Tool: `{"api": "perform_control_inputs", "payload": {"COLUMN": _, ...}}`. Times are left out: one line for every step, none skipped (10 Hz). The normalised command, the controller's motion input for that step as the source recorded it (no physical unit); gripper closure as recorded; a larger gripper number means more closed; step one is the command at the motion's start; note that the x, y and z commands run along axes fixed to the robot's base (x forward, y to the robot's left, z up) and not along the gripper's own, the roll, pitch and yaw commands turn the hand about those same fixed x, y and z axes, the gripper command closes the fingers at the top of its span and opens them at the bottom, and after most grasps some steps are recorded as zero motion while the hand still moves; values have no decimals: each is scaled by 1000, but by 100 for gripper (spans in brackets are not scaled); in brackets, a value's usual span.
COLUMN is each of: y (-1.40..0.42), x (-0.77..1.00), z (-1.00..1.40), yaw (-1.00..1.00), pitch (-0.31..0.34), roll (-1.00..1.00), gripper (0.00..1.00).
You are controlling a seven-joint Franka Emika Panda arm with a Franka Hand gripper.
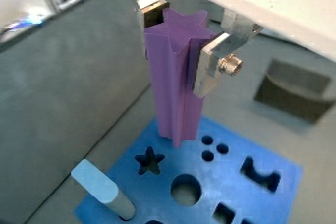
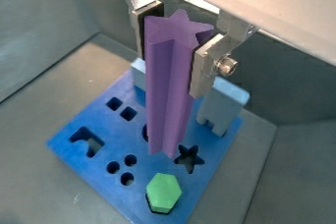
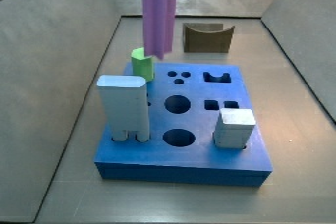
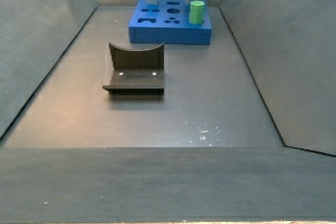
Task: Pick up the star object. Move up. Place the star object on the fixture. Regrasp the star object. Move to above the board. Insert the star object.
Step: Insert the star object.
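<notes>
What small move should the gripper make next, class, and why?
Probably a short sideways shift to centre over the star-shaped hole, then lower. The gripper holds the purple star peg upright above the blue board, its tip not yet in the hole.

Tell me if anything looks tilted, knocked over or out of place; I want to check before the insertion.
Nothing stands out. The gripper holds the star object upright over the board, near the star hole. The green peg and pale blocks stand straight in the board; the fixture sits empty.
</notes>
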Motion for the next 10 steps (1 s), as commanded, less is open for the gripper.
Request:
{"api": "perform_control_inputs", "payload": {"y": -6, "x": -63, "z": -451, "yaw": -846, "pitch": -64, "roll": -213, "gripper": 100}}
{"api": "perform_control_inputs", "payload": {"y": -14, "x": -57, "z": -414, "yaw": -837, "pitch": -76, "roll": -220, "gripper": 100}}
{"api": "perform_control_inputs", "payload": {"y": -17, "x": -51, "z": -383, "yaw": -829, "pitch": -81, "roll": -231, "gripper": 100}}
{"api": "perform_control_inputs", "payload": {"y": -14, "x": -57, "z": -357, "yaw": -797, "pitch": -69, "roll": -266, "gripper": 100}}
{"api": "perform_control_inputs", "payload": {"y": -86, "x": -83, "z": -380, "yaw": -709, "pitch": -36, "roll": -281, "gripper": 100}}
{"api": "perform_control_inputs", "payload": {"y": -63, "x": -63, "z": -297, "yaw": -691, "pitch": -16, "roll": -321, "gripper": 100}}
{"api": "perform_control_inputs", "payload": {"y": -103, "x": -77, "z": -306, "yaw": -654, "pitch": -6, "roll": -324, "gripper": 100}}
{"api": "perform_control_inputs", "payload": {"y": -134, "x": 0, "z": -251, "yaw": -560, "pitch": 0, "roll": -277, "gripper": 100}}
{"api": "perform_control_inputs", "payload": {"y": -94, "x": 0, "z": -149, "yaw": -471, "pitch": 0, "roll": -266, "gripper": 100}}
{"api": "perform_control_inputs", "payload": {"y": -71, "x": 0, "z": -97, "yaw": -266, "pitch": 0, "roll": -240, "gripper": 100}}
